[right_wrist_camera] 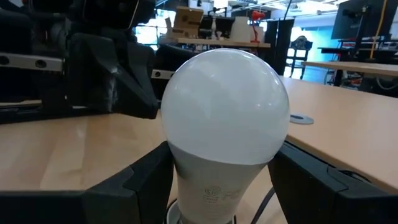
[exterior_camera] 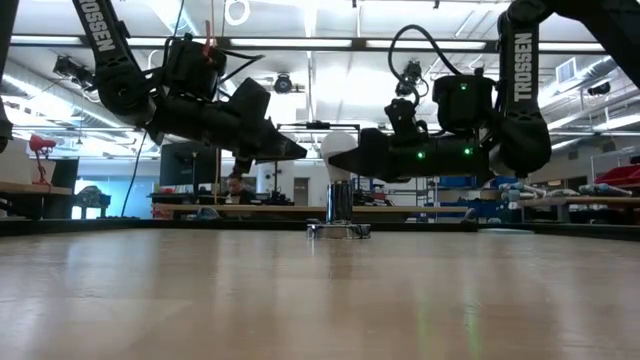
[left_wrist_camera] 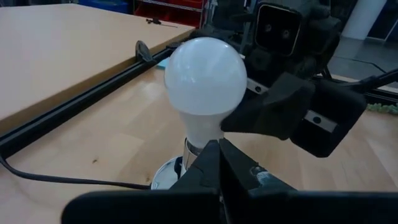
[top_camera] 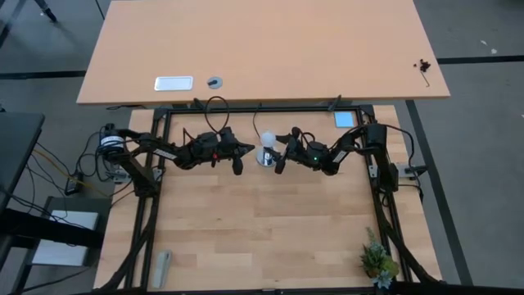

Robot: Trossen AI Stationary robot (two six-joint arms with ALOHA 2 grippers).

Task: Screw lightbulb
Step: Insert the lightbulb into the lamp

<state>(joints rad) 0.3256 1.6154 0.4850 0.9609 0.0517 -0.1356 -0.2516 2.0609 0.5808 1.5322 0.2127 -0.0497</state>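
One white frosted pear-shaped lightbulb (right_wrist_camera: pixel 224 118) stands upright in one round silvery socket base (left_wrist_camera: pixel 171 175) near the table's far edge. The right gripper (right_wrist_camera: pixel 224 180) straddles the bulb's neck, its fingers wide around it; whether they touch is unclear. The left gripper (left_wrist_camera: pixel 219 163) waits beside, pinched shut and empty. Screwing appears underway; next likely comes a wrist twist.

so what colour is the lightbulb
Frosted white, the lightbulb shows best in the right wrist view.
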